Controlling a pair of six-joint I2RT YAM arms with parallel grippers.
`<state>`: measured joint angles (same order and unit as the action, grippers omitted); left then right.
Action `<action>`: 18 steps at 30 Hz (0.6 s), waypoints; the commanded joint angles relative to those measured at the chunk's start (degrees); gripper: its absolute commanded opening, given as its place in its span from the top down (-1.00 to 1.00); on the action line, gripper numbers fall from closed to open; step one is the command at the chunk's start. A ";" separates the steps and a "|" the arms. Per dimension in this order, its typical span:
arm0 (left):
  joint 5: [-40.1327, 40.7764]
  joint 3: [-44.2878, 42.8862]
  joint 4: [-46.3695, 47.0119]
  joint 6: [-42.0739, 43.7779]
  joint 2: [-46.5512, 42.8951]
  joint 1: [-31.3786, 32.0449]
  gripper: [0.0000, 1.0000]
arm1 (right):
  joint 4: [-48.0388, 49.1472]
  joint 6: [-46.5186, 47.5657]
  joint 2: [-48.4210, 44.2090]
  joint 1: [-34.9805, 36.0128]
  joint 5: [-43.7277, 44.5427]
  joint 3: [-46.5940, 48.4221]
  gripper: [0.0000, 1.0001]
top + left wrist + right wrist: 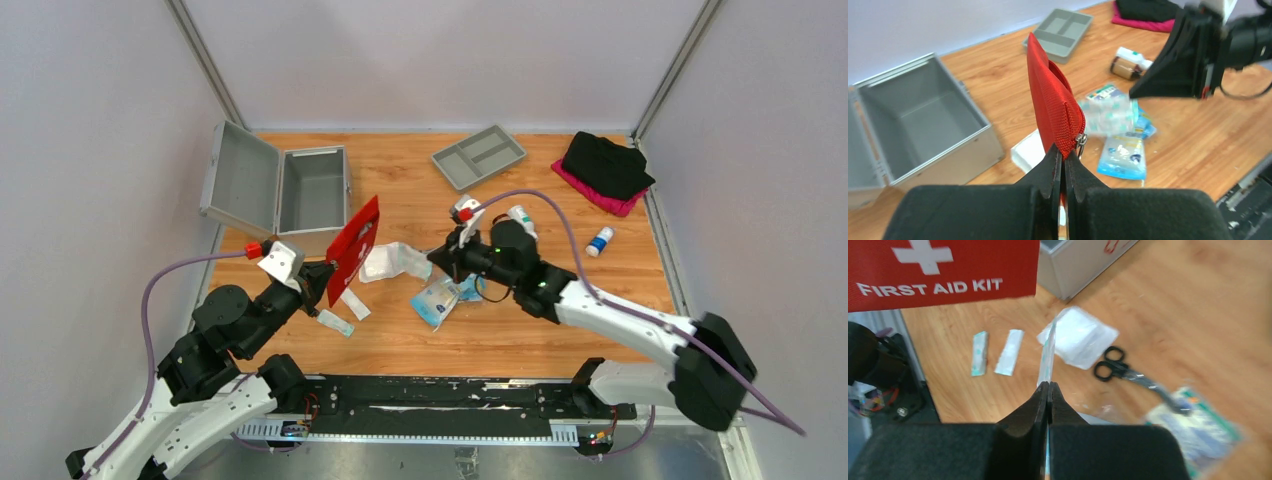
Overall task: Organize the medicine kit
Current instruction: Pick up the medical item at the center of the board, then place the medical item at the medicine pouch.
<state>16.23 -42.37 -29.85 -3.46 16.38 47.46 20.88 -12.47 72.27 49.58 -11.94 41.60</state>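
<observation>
The medicine kit (300,190) is a silver-grey metal case at the back left, its lid thrown open and its inside bare (913,117). My left gripper (1064,155) is shut on the lower edge of a red "FIRST AID KIT" pouch (352,250), which it holds upright just right of the case, zipper pull beside the fingertips. My right gripper (1048,386) is shut on a thin flat packet (1049,352) seen edge-on, above the table's middle (437,257). The pouch's lettered face (943,270) stands in front of it.
A white gauze packet (395,262), black scissors (1118,369), a blue packet (436,300) and two small sachets (354,303) (336,322) lie mid-table. A grey compartment tray (478,156), black and pink cloth (605,165) and a small bottle (599,241) sit further back and right.
</observation>
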 commanded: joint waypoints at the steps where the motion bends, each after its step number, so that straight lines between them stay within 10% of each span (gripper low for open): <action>1: -11.52 0.20 4.73 -0.08 2.17 -0.27 1.00 | -13.28 14.77 -12.99 -3.39 -2.79 0.75 1.00; 18: -46.96 -3.24 11.81 1.00 10.73 -0.27 1.00 | -58.08 39.35 -30.69 -4.17 -29.44 29.66 1.00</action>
<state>-19.16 -42.78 -21.23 -3.33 26.61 47.42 -23.79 20.49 41.69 45.95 -36.25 66.59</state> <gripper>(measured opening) 0.044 0.009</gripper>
